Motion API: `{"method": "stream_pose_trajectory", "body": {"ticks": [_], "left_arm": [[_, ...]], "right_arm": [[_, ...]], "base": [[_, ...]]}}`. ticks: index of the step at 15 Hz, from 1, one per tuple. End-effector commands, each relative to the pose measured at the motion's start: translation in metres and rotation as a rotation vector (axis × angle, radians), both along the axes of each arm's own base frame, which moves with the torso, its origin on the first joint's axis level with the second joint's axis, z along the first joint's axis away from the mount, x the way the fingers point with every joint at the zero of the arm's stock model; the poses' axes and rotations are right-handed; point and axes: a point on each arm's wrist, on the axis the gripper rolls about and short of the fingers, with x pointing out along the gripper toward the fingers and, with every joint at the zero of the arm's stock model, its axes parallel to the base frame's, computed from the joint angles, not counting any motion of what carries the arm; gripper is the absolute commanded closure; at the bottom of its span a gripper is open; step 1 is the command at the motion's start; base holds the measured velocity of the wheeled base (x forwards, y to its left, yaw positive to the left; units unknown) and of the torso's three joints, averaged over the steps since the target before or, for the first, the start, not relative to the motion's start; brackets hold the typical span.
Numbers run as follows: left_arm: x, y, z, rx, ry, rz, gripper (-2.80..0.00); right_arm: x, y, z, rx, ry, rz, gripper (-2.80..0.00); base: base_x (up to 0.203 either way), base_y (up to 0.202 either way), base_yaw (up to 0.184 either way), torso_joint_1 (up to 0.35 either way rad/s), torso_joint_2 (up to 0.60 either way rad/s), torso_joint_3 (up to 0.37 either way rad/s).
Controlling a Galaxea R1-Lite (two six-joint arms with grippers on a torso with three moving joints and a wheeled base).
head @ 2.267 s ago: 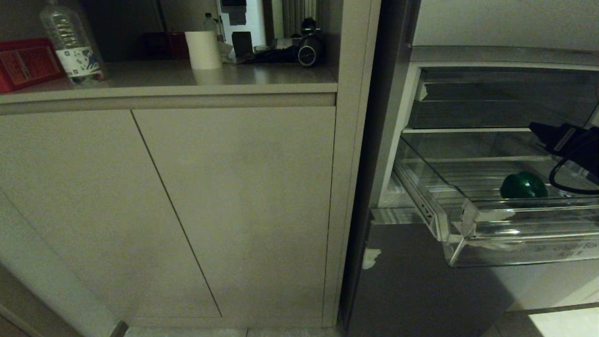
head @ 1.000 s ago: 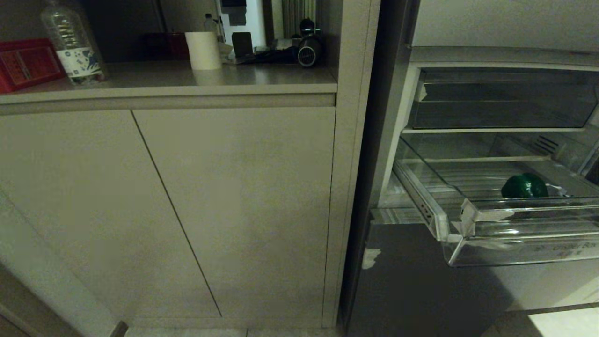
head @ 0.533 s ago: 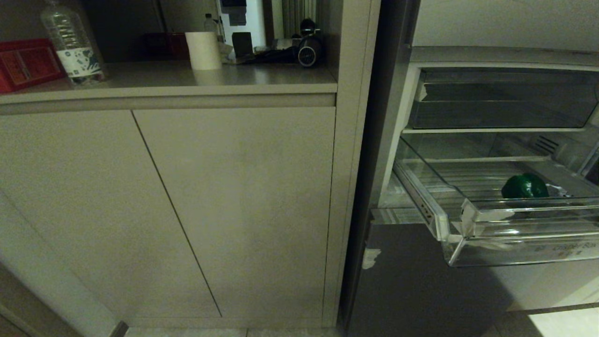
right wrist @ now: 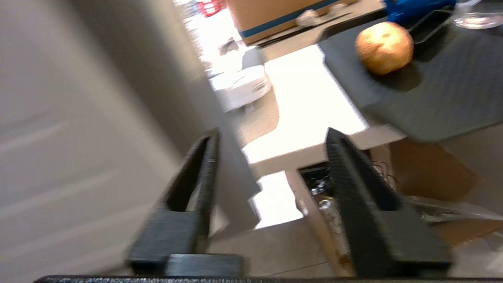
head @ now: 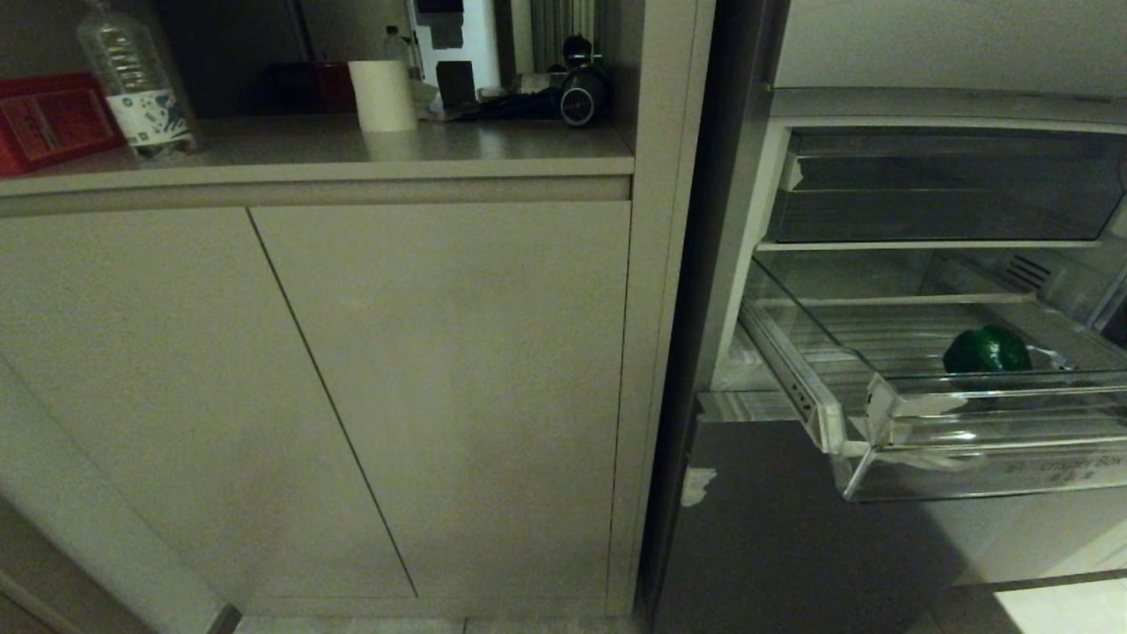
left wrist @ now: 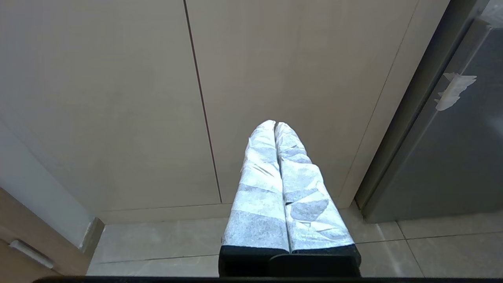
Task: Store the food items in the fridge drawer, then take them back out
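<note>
The fridge drawer point(head: 995, 471), a clear ribbed bin with white tape on its front corner, stands pulled out of the open fridge at the right of the head view. A dark green round item point(head: 986, 350) lies inside it. A round orange-brown food item point(right wrist: 384, 47) sits on a dark tabletop point(right wrist: 440, 98) in the right wrist view, well beyond my right gripper point(right wrist: 272, 133), which is open, empty and blurred. My left gripper point(left wrist: 275, 124) is shut and empty, low before the cabinet doors. Neither arm shows in the head view.
A darker smoky bin point(head: 942, 211) sits above the drawer. Beige cabinet doors point(head: 440, 387) fill the left, with a bottle point(head: 136, 84), a paper roll point(head: 381, 94) and a red box point(head: 48, 119) on the counter. A cardboard box point(right wrist: 275, 15) lies beyond the dark tabletop.
My right arm, which hung over the drawer at the right edge of the head view, has left that view. The drawer and the green item have stayed put.
</note>
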Motion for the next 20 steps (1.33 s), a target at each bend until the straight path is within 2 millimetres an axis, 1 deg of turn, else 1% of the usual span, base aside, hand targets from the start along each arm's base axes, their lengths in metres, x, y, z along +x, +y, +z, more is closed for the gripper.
{"method": "stream_pose_trajectory", "body": {"ticks": [1,3,7,14,15,17,19,20], "left_arm": [[0.000,0.000,0.000,0.000,0.001,0.000,0.00],[0.000,0.000,0.000,0.000,0.001,0.000,0.00],[0.000,0.000,0.000,0.000,0.001,0.000,0.00],[0.000,0.000,0.000,0.000,0.002,0.000,0.00],[0.000,0.000,0.000,0.000,0.001,0.000,0.00],[0.000,0.000,0.000,0.000,0.001,0.000,0.00],[0.000,0.000,0.000,0.000,0.001,0.000,0.00],[0.000,0.000,0.000,0.000,0.001,0.000,0.00]], "right_arm": [[-0.028,-0.041,-0.013,0.062,-0.036,-0.023,-2.80],[-0.049,-0.066,-0.013,0.061,-0.027,-0.048,-2.80],[-0.088,-0.097,-0.015,0.053,-0.011,-0.116,-2.80],[-0.129,-0.151,-0.036,0.059,0.007,-0.205,-2.80],[-0.131,-0.159,-0.042,0.067,0.004,-0.200,-2.80],[-0.129,-0.174,-0.054,0.087,0.011,-0.174,-2.80],[-0.123,-0.184,-0.064,0.112,0.037,-0.147,-2.80],[-0.122,-0.188,-0.064,0.116,0.055,-0.140,-2.80]], "base": [[0.000,0.000,0.000,0.000,0.00,0.000],[0.000,0.000,0.000,0.000,0.00,0.000],[0.000,0.000,0.000,0.000,0.00,0.000],[0.000,0.000,0.000,0.000,0.00,0.000],[0.000,0.000,0.000,0.000,0.00,0.000],[0.000,0.000,0.000,0.000,0.00,0.000],[0.000,0.000,0.000,0.000,0.00,0.000],[0.000,0.000,0.000,0.000,0.00,0.000]]}}
